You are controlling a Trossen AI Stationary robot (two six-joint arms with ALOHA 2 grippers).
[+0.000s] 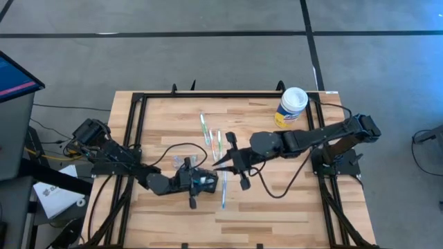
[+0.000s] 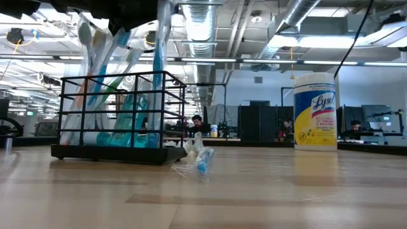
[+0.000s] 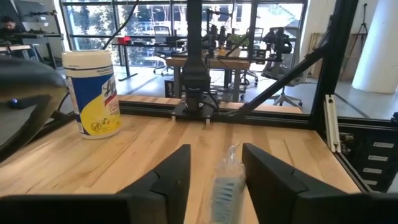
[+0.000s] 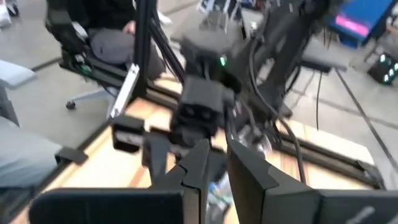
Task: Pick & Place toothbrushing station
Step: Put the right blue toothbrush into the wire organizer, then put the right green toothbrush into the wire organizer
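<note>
The toothbrushing station (image 2: 117, 121) shows in the low view as a black wire-sided holder on a black base, standing on the table with several toothbrushes upright in it. In the high view it shows from above, right at my left gripper. My left gripper (image 1: 208, 182) is open at the table's middle. A wrapped blue toothbrush (image 3: 227, 180) lies between its fingers; whether they touch it, I cannot tell. My right gripper (image 1: 221, 164) is close beside it on the far side, pointing toward the left arm.
Loose wrapped toothbrushes lie on the table: three (image 1: 205, 128) (image 1: 216, 144) toward the far side and one (image 1: 223, 194) toward the near side, which also shows in the low view (image 2: 200, 162). A yellow-and-white wipes canister (image 1: 292, 107) stands at the far right. A black frame (image 1: 138, 104) edges the table.
</note>
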